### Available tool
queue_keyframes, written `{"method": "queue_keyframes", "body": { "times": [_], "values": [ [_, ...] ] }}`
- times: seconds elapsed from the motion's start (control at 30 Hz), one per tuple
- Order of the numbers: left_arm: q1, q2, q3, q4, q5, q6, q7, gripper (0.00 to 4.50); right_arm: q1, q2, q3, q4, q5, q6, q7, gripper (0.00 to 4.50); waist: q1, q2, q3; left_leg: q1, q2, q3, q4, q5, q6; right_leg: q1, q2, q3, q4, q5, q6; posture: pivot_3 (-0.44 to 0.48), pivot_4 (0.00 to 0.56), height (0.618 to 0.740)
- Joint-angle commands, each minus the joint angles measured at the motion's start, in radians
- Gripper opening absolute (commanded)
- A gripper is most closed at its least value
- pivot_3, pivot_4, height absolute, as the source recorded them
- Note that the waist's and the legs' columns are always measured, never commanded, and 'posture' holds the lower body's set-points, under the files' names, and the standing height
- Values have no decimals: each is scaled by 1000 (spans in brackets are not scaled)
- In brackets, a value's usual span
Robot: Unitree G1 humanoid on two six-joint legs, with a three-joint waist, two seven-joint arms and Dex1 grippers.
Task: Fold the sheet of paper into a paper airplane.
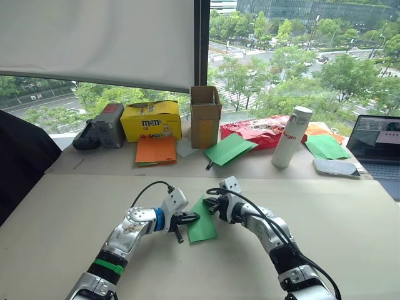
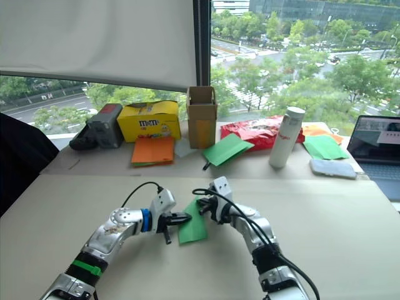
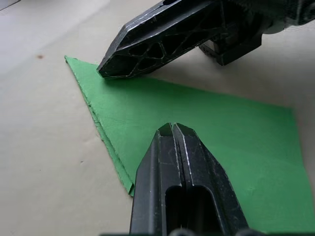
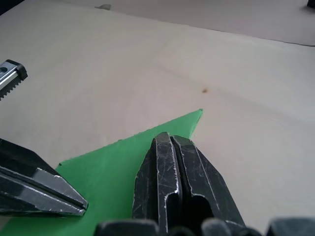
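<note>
I have the sheet of paper (image 1: 202, 223) lying flat on the near table (image 1: 325, 212), between the two arms. It is already folded into a layered wedge: the left wrist view shows stacked edges along one slanted side, running up to a sharp corner.

Left gripper (image 1: 191, 218): fingers closed together, nothing between them, tips resting on the green surface near its left edge. Right gripper (image 1: 208, 202): fingers likewise pressed shut and empty, tips down on the paper close to the pointed far corner. Both act as pressing tools, not as clamps.

My judgement: the step in hand is setting a crease, with one tip pinning and the other burnishing.

Notes for doing it well:
- Keep the left tip planted on the paper so the layers cannot slide.
- Draw the right tip along the folded edge, with light downward load; the paper is thin and will buckle or skate on the smooth table if pushed sideways.
- Watch the layered edge in the left wrist view; if the layers fan apart, stop and re-align before pressing further.

Spare orange paper sheets (image 1: 155, 150) sit well apart on the far table.
</note>
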Motion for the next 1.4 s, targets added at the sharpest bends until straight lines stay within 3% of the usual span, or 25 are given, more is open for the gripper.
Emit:
{"method": "queue_keyframes", "body": {
  "times": [0.03,0.17,0.3,0.37,0.87,1.4],
  "values": [
    [-1,3,0,15,14,-5,0,46,-71,-3,-15,123,-41,-77,-10,0,-5,0,0,0,0,0,0,0,0,0,0,0,0,0,0,0,150,740],
    [0,1,2,18,15,-6,2,46,-102,-7,-13,169,-54,-145,21,0,-7,0,0,0,0,-1,0,0,0,-1,-1,1,1,0,0,0,150,740],
    [-1,-6,-1,30,20,-21,3,46,-29,-27,2,-21,-24,-402,168,0,-6,1,0,-2,1,-2,0,0,0,-1,-2,2,2,0,0,0,150,740],
    [-2,-5,-8,40,27,-36,-5,46,7,-52,27,-55,-50,-429,193,0,-7,1,0,-3,1,-2,0,0,0,-1,-2,1,2,0,0,0,150,740],
    [-56,4,-7,132,44,-95,-49,46,250,-160,113,-224,-105,-361,271,0,-6,1,1,-4,1,-1,-1,0,0,-1,0,1,0,-1,0,0,150,740],
    [-99,-15,-12,213,60,-144,-84,46,447,-392,140,-538,-68,-246,417,0,17,0,1,-4,-1,0,0,0,1,1,5,0,-2,-2,3,0,150,740]
  ]
}}
